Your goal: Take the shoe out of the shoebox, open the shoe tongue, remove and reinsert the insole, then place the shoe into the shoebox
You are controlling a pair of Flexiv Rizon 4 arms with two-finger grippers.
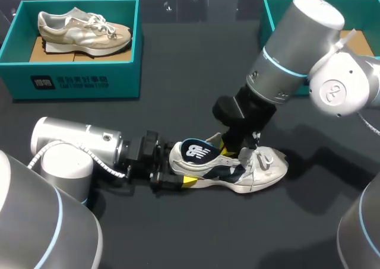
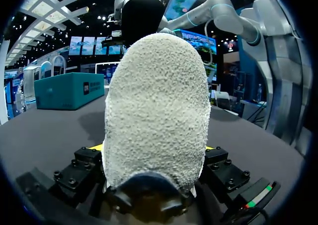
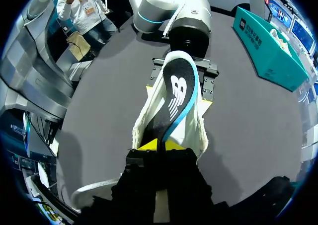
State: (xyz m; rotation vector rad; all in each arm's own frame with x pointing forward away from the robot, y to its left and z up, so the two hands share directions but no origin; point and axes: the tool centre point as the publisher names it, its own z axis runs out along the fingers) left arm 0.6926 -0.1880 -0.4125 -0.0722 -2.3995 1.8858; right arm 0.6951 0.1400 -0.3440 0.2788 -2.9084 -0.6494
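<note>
The right gripper (image 3: pixel 160 145) is clamped on the middle of the insole (image 3: pixel 176 93), just above the opening of the shoe (image 1: pixel 249 169). The back part of the insole stands up out of the shoe, over its heel. The left gripper (image 1: pixel 178 169) squeezes the shoe's heel from both sides. The shoe lies on the table (image 1: pixel 178 233). I think the insole may fold or catch on the shoe's collar if pushed too steeply, and the shoe may twist out of the heel grip. The shoebox (image 1: pixel 271 12) waits well behind the shoe.
</note>
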